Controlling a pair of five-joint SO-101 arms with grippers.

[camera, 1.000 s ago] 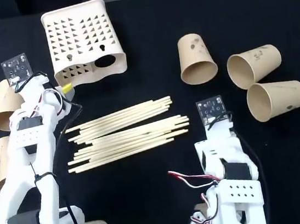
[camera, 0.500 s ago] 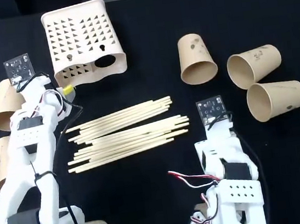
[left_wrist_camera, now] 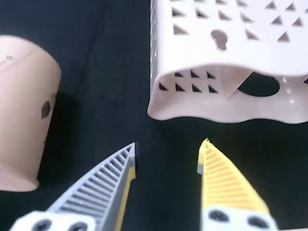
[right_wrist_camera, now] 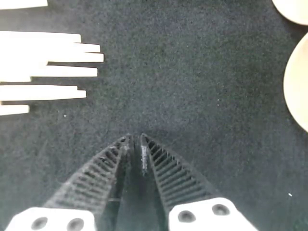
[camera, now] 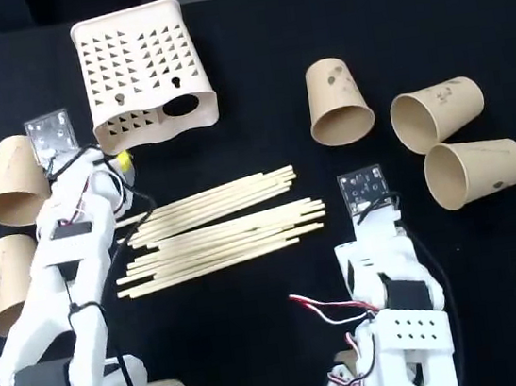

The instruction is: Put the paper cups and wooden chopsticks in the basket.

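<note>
A pale perforated basket [camera: 142, 73] lies on its side at the back left, its mouth toward the front [left_wrist_camera: 226, 62]. Wooden chopsticks [camera: 220, 228] lie in a loose pile mid-table; their ends show in the right wrist view [right_wrist_camera: 43, 72]. Two paper cups [camera: 14, 182] [camera: 8, 281] lie at the left edge, and three more [camera: 336, 102] [camera: 438, 112] [camera: 476, 171] lie at the right. My left gripper [left_wrist_camera: 166, 147] is open and empty just in front of the basket, a cup [left_wrist_camera: 24, 106] beside it. My right gripper [right_wrist_camera: 134, 138] is shut over bare cloth right of the chopsticks.
A black cloth [camera: 251, 70] covers the table. The arm bases [camera: 392, 347] stand at the front edge. Open cloth lies between the chopsticks and the right-hand cups.
My left arm has swung a little to the right, toward the basket mouth, uncovering more of the two left cups. The right arm has kept still.
</note>
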